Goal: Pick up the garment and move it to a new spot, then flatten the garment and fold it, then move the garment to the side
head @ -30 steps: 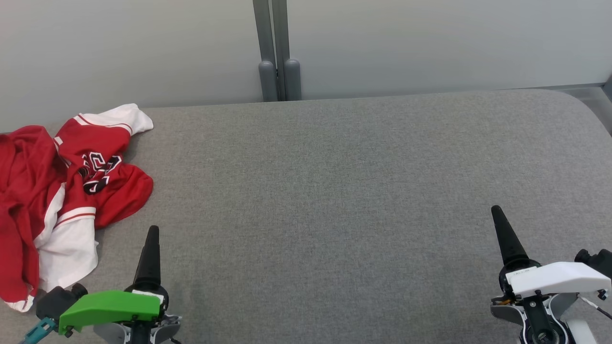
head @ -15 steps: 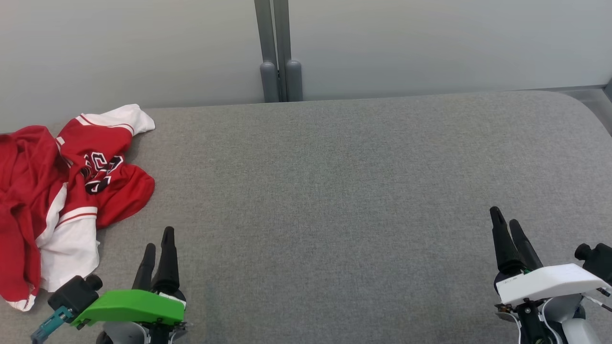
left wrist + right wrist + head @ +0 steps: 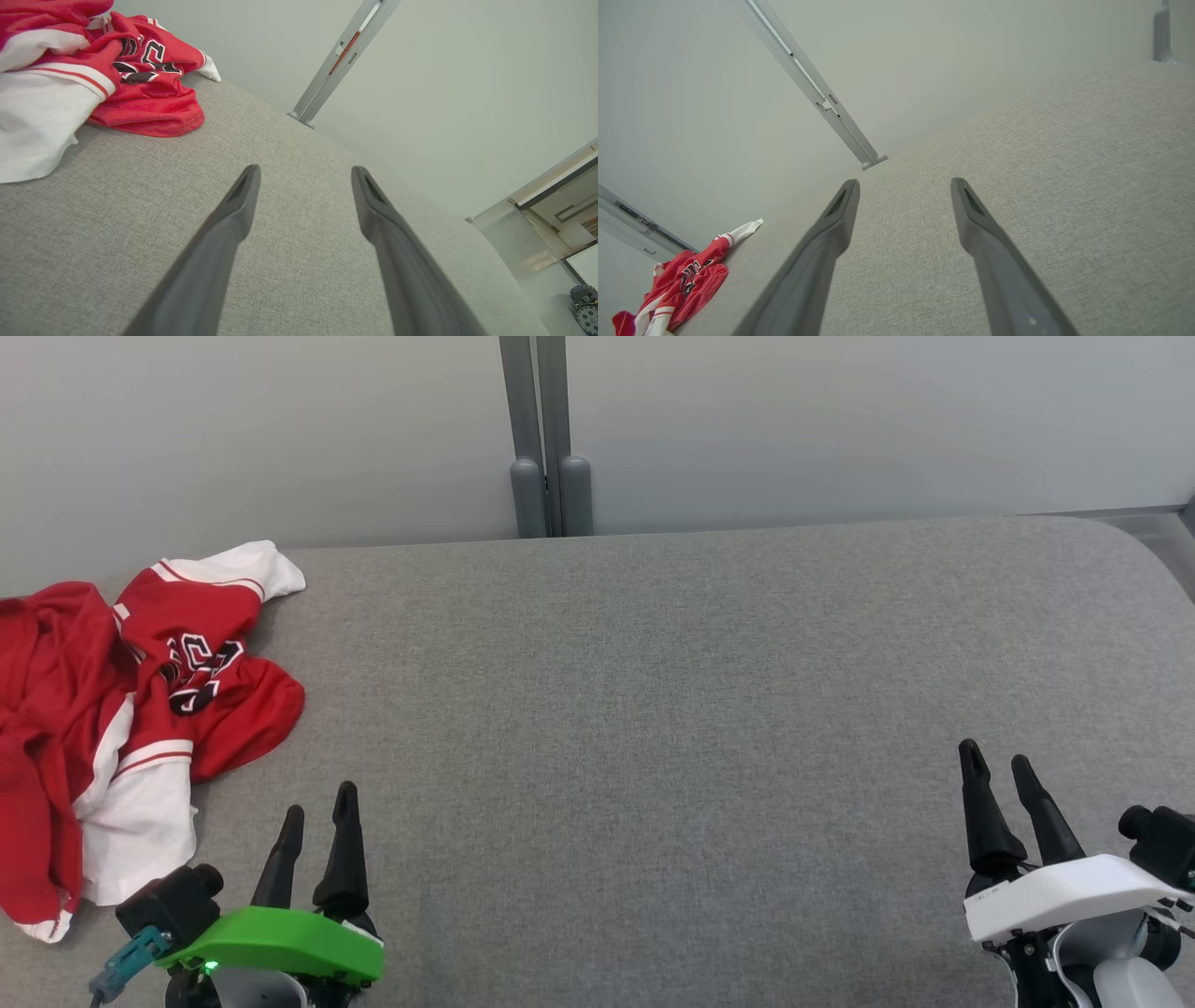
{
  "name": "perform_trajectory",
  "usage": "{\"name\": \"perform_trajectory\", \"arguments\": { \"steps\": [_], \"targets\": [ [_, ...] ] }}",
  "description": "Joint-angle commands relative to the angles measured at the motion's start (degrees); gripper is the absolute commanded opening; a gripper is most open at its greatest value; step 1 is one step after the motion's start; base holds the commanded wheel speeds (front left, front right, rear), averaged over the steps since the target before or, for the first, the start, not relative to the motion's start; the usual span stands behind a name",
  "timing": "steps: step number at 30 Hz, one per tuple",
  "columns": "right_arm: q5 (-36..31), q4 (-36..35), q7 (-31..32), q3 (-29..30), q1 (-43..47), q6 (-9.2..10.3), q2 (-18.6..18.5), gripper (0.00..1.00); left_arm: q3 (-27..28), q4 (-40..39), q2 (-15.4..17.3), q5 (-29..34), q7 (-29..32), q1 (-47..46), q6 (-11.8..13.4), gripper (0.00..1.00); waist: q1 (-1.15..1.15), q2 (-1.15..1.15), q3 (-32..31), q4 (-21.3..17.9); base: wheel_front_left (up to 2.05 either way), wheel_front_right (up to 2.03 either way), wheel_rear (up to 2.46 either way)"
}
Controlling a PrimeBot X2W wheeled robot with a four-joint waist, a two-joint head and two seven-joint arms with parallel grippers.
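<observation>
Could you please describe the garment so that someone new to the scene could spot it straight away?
Start from the wide grey fabric surface before the pale wall. At its left edge, ahead and left of the left gripper, the garment lies in a crumpled heap. It alone is red and white, with black lettering.

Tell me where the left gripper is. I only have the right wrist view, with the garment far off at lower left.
Observer: The left gripper is at the near edge of the grey cushion, just right of the garment and apart from it.
Operator: Is it open?
Observer: Yes, its fingers stand apart with nothing between them.
Operator: Which part of the garment is nearest it?
Observer: A white panel at the pile's near end.
</observation>
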State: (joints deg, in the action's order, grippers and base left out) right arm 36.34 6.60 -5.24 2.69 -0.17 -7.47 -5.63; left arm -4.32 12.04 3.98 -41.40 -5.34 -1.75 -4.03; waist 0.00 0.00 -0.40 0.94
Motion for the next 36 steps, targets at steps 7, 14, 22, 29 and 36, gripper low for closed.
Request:
{"name": "perform_trajectory", "arguments": {
  "steps": [7,14,22,29,36],
  "targets": [
    [-6.8,-1.0,-1.8,0.6,0.4,-0.02,-0.8,1.0,-1.8,-0.7,1.2,6.4,-1.7,0.2,0.0,1.0,0.0,0.0,0.0,0.1,0.0,0.0,0.0],
    [-11.6,-1.1,-2.9,1.1,0.8,-0.02,-1.2,1.0,-2.9,-0.6,1.5,10.8,-2.8,0.7,0.1,1.0,0.0,0.0,0.0,0.0,0.0,0.0,0.0],
    [-16.5,-1.1,-4.1,1.6,1.2,-0.02,-1.4,1.0,-3.6,-0.4,1.8,15.8,-4.0,1.2,0.6,1.0,0.0,0.0,0.0,0.0,0.0,0.0,0.0],
    [-20.3,-0.7,-5.1,1.5,1.4,-0.02,-1.9,1.0,-3.7,-0.5,1.9,19.6,-4.9,1.5,1.2,1.0,0.0,0.0,0.0,0.1,0.0,0.0,0.0],
    [-22.8,-0.2,-6.0,1.3,2.3,-0.02,-2.0,1.0,-3.7,-0.4,1.6,22.9,-5.9,2.0,1.2,1.0,0.0,0.0,-0.2,0.3,0.0,0.0,0.0]
  ]
}}
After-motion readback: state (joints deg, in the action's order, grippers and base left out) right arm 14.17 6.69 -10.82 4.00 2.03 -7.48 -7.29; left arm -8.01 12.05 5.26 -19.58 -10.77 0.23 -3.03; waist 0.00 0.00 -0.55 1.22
